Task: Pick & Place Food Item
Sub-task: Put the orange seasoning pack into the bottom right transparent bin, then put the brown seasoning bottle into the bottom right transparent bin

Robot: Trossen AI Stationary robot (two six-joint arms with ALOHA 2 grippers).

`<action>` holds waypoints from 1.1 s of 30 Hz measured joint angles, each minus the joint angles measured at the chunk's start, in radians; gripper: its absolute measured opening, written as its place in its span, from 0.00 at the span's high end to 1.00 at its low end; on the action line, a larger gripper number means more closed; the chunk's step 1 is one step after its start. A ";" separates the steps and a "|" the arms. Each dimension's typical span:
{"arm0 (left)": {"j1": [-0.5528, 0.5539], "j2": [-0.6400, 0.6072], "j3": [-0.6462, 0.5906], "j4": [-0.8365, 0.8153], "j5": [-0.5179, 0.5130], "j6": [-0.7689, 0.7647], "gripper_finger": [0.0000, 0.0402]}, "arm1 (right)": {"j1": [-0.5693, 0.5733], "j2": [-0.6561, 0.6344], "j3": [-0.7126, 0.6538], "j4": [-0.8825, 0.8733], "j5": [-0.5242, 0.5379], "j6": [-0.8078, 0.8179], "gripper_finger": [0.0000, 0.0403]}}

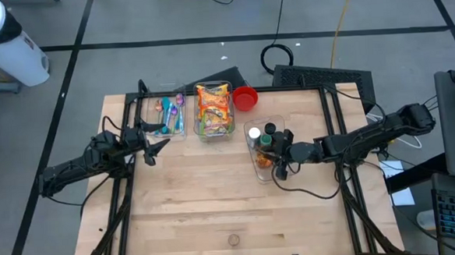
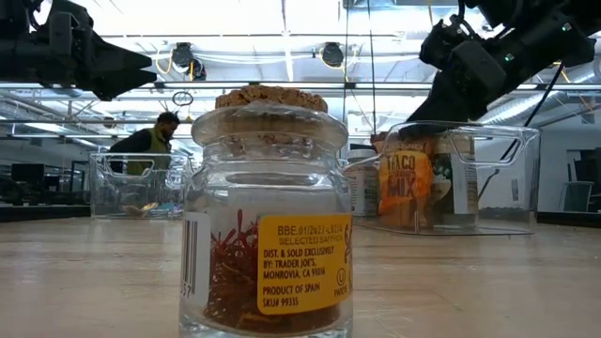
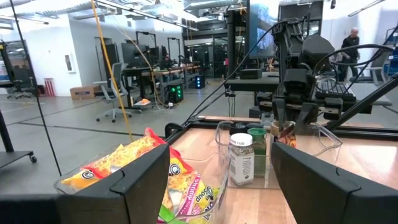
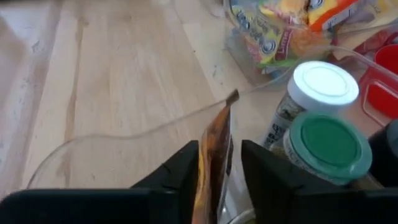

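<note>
An orange taco-mix packet (image 4: 214,155) stands on edge inside a clear bin (image 1: 259,171) at the table's right-centre. In the low view the packet (image 2: 410,188) shows through the bin's wall. My right gripper (image 4: 219,163) reaches into the bin from the right, slanting down, fingers a little apart on either side of the packet's top. A white-lidded jar (image 4: 323,84) and a green-lidded jar (image 4: 326,143) stand in the same bin. My left gripper (image 1: 157,144) waits open at the table's left, holding nothing. My right gripper has one finger (image 4: 186,163) lying against the packet's flat side near its top edge (image 4: 211,134). A narrow gap shows between the packet and the other finger. The fingers come slanting down from the table's right. The packet stands upright, its lower end hidden in the bin.
A clear bin of snack bags (image 1: 214,110) and a bin of coloured utensils (image 1: 168,115) stand at the back, a red cup (image 1: 245,98) beside them. A small cork-topped saffron jar (image 2: 268,216) stands near the front edge. Bare wood lies in the table's middle.
</note>
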 joint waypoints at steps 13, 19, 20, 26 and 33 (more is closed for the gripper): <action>0.000 0.000 0.000 0.000 0.000 0.000 0.30 | 0.061 -0.005 0.019 0.282 -0.001 -0.052 0.49; 0.000 0.000 0.000 0.000 0.000 0.000 0.30 | 0.169 -0.005 0.021 0.490 -0.083 -0.073 0.41; 0.000 0.000 0.000 0.000 0.000 0.000 0.30 | 0.190 -0.003 0.021 0.514 -0.093 -0.078 0.41; 0.000 0.000 0.000 0.000 0.000 0.000 0.30 | 0.321 0.081 0.050 0.597 -0.103 -0.080 0.38; 0.000 0.000 0.000 0.000 0.000 0.000 0.30 | 0.421 0.301 0.348 0.297 -0.103 -0.109 0.35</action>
